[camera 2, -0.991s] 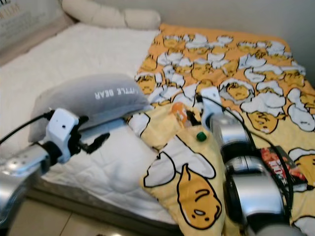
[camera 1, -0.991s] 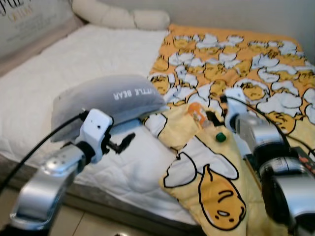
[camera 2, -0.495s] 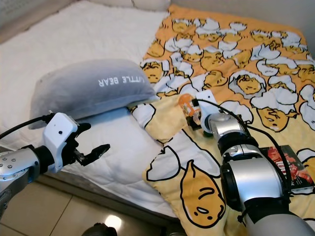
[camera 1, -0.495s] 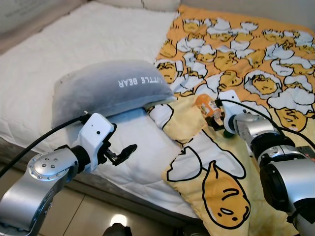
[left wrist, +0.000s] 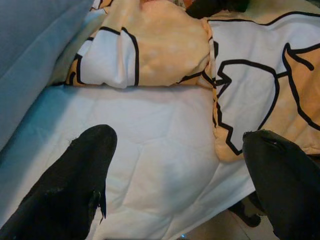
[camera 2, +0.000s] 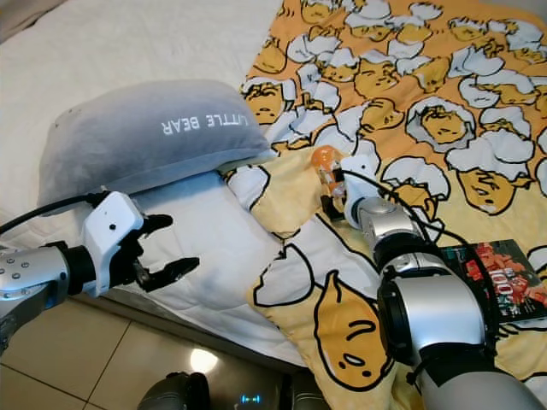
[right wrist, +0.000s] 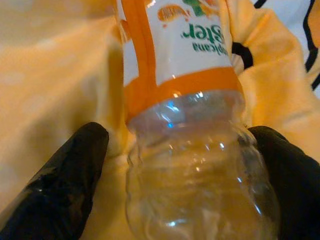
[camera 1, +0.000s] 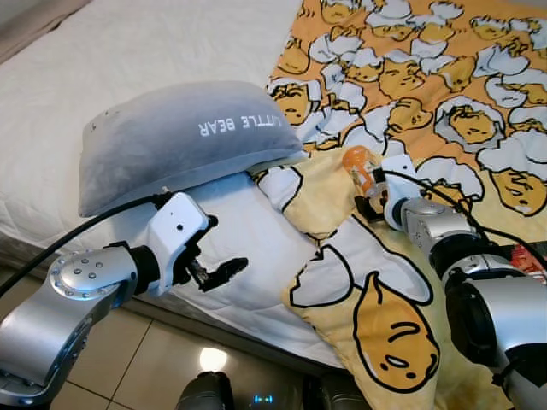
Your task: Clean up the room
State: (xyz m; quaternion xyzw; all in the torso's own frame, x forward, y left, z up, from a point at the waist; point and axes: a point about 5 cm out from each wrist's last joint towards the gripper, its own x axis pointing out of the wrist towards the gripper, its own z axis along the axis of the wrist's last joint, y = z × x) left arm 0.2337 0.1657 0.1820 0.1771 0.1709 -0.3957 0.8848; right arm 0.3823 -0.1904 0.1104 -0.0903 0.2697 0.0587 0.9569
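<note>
The clear plastic bottle (right wrist: 190, 125) with an orange and white label lay on the yellow cartoon-egg blanket (camera 1: 402, 282) on the bed (camera 1: 154, 51), near the blanket's folded edge. The right gripper (right wrist: 182, 165) had its fingers (right wrist: 65, 185) spread to either side of the bottle, not closed on it. The left gripper (left wrist: 185, 185) hung over the white mattress edge, fingers (left wrist: 75, 185) wide apart and empty, just below the grey "LITTLE BEAR" pillow (camera 1: 179, 137). A red booklet (camera 2: 500, 278) lay on the blanket further right.
</note>
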